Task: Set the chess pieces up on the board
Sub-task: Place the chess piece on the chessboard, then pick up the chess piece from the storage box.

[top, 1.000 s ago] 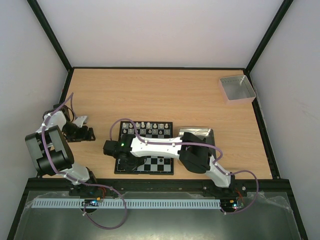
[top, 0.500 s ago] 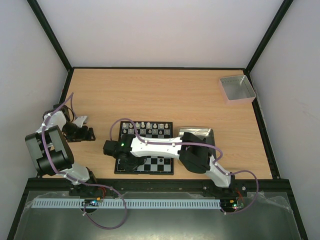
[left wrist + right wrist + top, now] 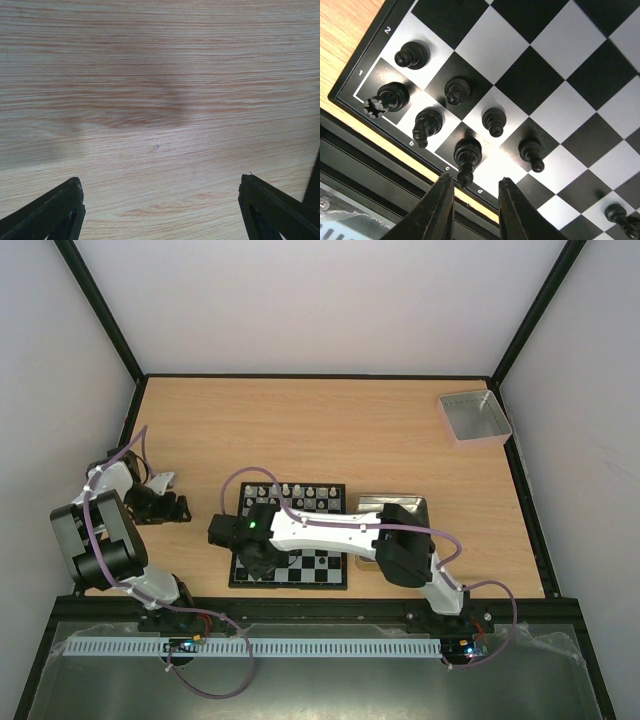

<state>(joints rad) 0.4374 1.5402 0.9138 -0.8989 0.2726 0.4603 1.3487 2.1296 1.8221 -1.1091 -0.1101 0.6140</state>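
The board (image 3: pixel 322 566) lies near the table's front, left of centre. White pieces (image 3: pixel 296 496) stand in rows along its far edge. My right gripper (image 3: pixel 257 558) hovers over the board's near left corner. In the right wrist view the board (image 3: pixel 540 65) carries black pieces: a rook (image 3: pixel 385 97), a knight (image 3: pixel 426 124), a bishop (image 3: pixel 466 155) and several pawns (image 3: pixel 493 120). The right gripper (image 3: pixel 475 180) is open with a narrow gap. The bishop's top sits just beyond the fingertips, standing free. My left gripper (image 3: pixel 172 502) is wide open over bare wood (image 3: pixel 160 179).
A shallow metal tin (image 3: pixel 412 503) lies right of the board, partly under the right arm. A grey square tray (image 3: pixel 475 418) sits at the far right corner. Black frame rails border the table.
The right arm's elbow has shifted right and toward the near edge; its gripper stays over the board's near left corner. The left arm has not moved.
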